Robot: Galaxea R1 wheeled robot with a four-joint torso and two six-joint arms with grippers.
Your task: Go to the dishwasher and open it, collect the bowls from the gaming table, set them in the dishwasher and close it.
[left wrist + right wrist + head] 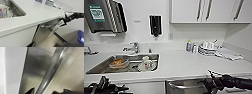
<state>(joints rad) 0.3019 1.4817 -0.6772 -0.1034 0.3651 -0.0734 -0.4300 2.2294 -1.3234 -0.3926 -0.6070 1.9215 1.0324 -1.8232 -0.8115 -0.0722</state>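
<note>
The robot faces a white kitchen desk (184, 65) with a stainless-steel sink (99, 68) set into it on the left. In the sink lie an orange-brown bowl (118, 63) and a white mug (145, 64) with other crockery beside it. A tap (134, 46) stands behind the sink. On the wall above hang a paper towel dispenser (105, 15) and a dark soap dispenser (155, 25); white upper cabinets (204, 11) with bar handles fill the upper right. Toward the back of the desk on the right stand a small bottle (188, 46) and a can (195, 48), next to a stack of plates (207, 50) carrying cups, with a folded cloth (230, 55) just beside it.

The dishwasher (186, 87) sits under the desk edge, right of centre in the head view, its steel front tilted slightly outward at the top. In the left wrist view the door stands ajar, a dark gap showing along its side. The right claw (210, 83) reaches in from the right at the level of the door's top, at the horizontal bar handle (52, 70). In the right wrist view the shiny bar runs diagonally just past two dark finger tips (30, 91), which stand apart on either side of it; whether they press on the bar I cannot tell.

The left claw (102, 86) is low at the left, below the sink front; its state cannot be made out.
</note>
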